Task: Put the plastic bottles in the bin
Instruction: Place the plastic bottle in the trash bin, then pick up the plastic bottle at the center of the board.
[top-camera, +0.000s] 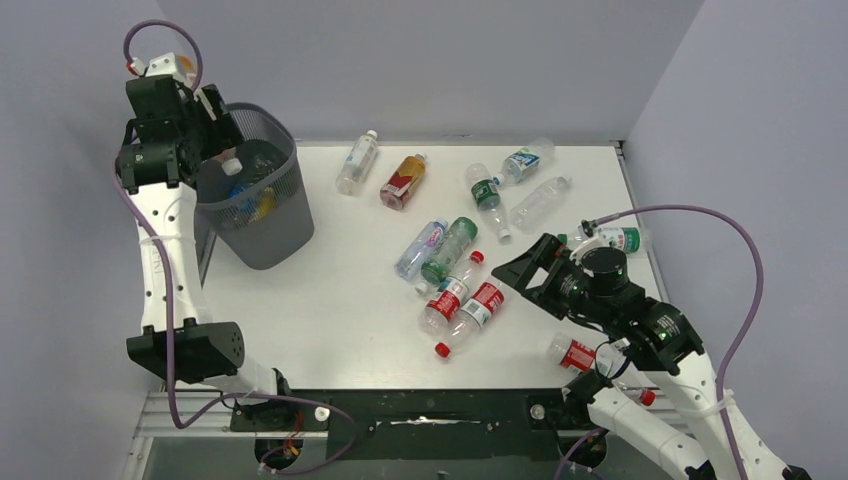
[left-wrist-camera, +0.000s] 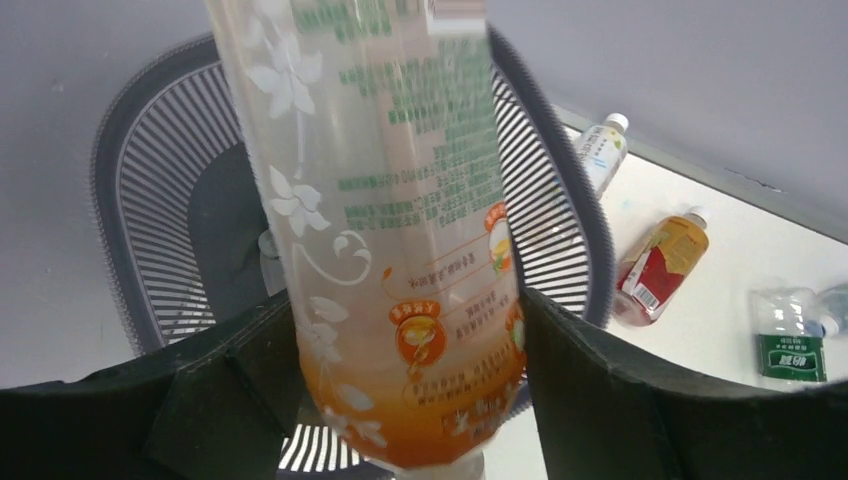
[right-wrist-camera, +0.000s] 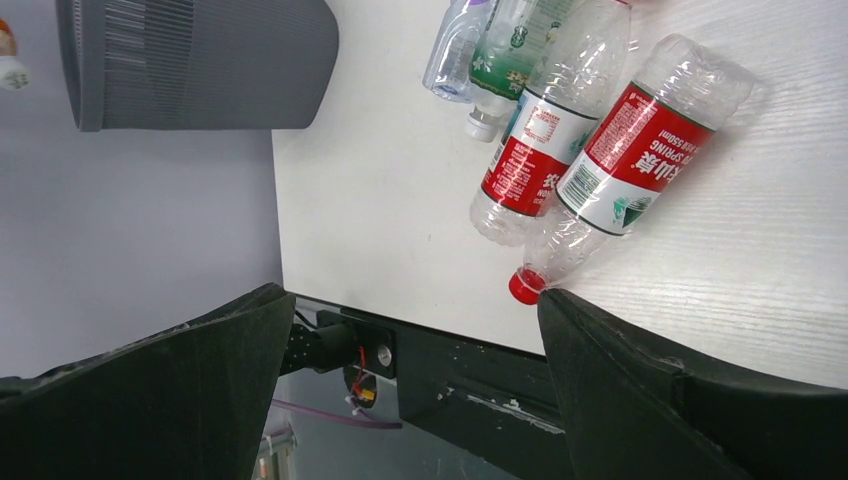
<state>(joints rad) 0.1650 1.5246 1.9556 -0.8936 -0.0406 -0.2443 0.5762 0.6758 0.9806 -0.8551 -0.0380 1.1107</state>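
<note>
Nearest you, by the right arm's base, a red-labelled bottle (top-camera: 575, 352) lies on the counter (top-camera: 340, 300). Your right jaws (right-wrist-camera: 408, 295) are spread wide and hold nothing. They hover above the middle of the counter, just beside the base of one of two red-labelled bottles (right-wrist-camera: 630, 150), which lie side by side and touch.

Just past that pair, a green bottle (top-camera: 452, 248) and a blue-tinted bottle (top-camera: 422, 248) lie against each other. To their right, close to the right arm's wrist, is a green-labelled bottle (top-camera: 615, 238).

Farther back, an amber bottle with a red label (top-camera: 404, 181) and a clear white-capped bottle (top-camera: 357, 161) lie near each other. Three more clear bottles are grouped to the right, near the far edge.

At the far left stands the bin (top-camera: 268, 225), with coloured bottles already inside. Your left jaws (left-wrist-camera: 410, 320) are letting go of an orange-tinted bottle (left-wrist-camera: 390, 200) between their pads. It hangs cap downward, directly over the bin's open mouth.
</note>
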